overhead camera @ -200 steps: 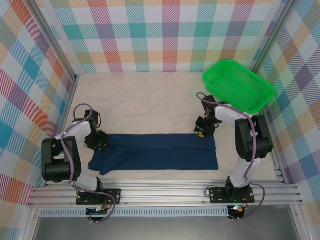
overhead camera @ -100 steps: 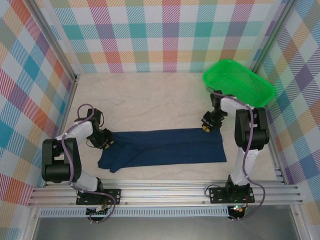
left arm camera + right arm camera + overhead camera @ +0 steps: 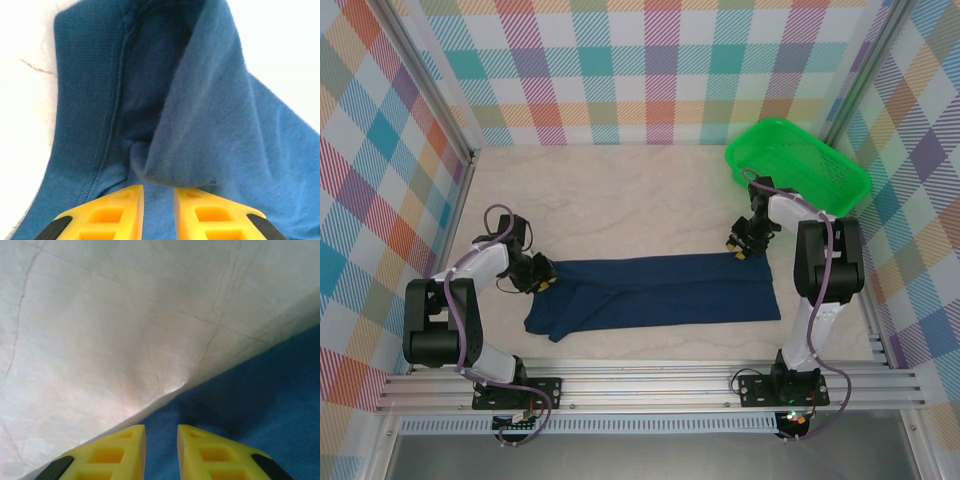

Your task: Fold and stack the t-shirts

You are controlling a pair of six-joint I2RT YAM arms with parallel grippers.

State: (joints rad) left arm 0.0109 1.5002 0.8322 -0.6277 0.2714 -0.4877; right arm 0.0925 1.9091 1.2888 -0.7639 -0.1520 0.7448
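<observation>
Shifted rightward and slightly away from the arm bases since a second ago, the dark navy blue short-sleeved cloth t-shirt lies as a flat band on the near half of the pale marbled counter. Its long axis runs left to right, with the uneven end on the left and the square end on the right. The left arm's yellow fingers are parted beside a raised fold at the left end. The right arm's yellow fingers are parted over the far right edge, which runs nearly straight in the wrist view. The top view adds a green plastic basket in the far right corner.
</observation>
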